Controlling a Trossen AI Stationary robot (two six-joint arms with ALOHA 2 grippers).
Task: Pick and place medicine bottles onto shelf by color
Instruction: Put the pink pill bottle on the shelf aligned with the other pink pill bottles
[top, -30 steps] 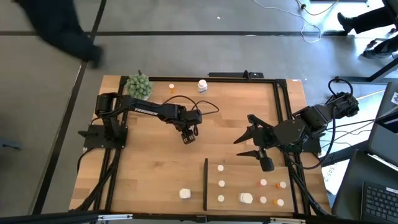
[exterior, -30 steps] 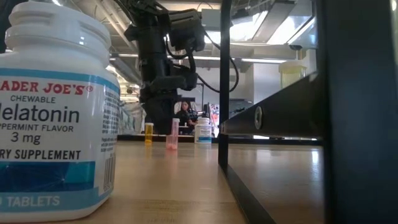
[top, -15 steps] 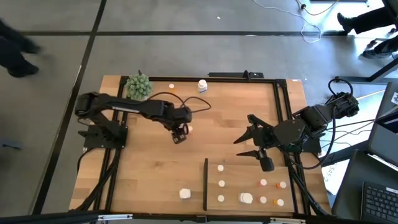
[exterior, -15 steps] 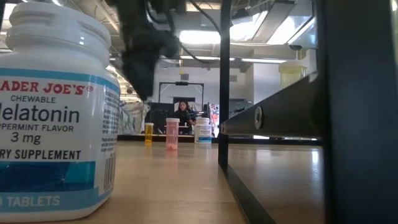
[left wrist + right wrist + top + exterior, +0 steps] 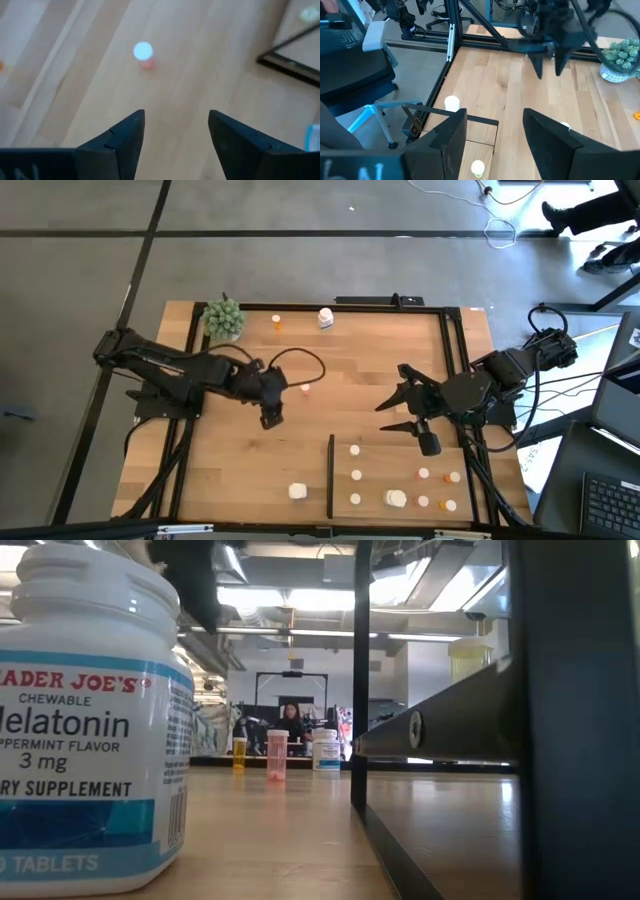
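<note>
Fingers spread and empty on my left gripper (image 5: pixel 270 418), I'm lifting them up and away from the pink bottle (image 5: pixel 305 388).

Twelve medicine bottles (image 5: pixel 356 475) stand on the counter (image 5: pixel 380 350). Eight are on the one shelf (image 5: pixel 390 460) just beside the right claw (image 5: pixel 383 417): four white, two orange and two pink with white caps. The other four are off it: a pinkish one (image 5: pixel 305 388) near the left claw (image 5: pixel 270 418), an orange one (image 5: pixel 276 321) and a white one (image 5: pixel 325 317) well apart from that claw by the single green plant ball (image 5: pixel 223 319), and a white one (image 5: pixel 297 492) on that claw's other side.
</note>
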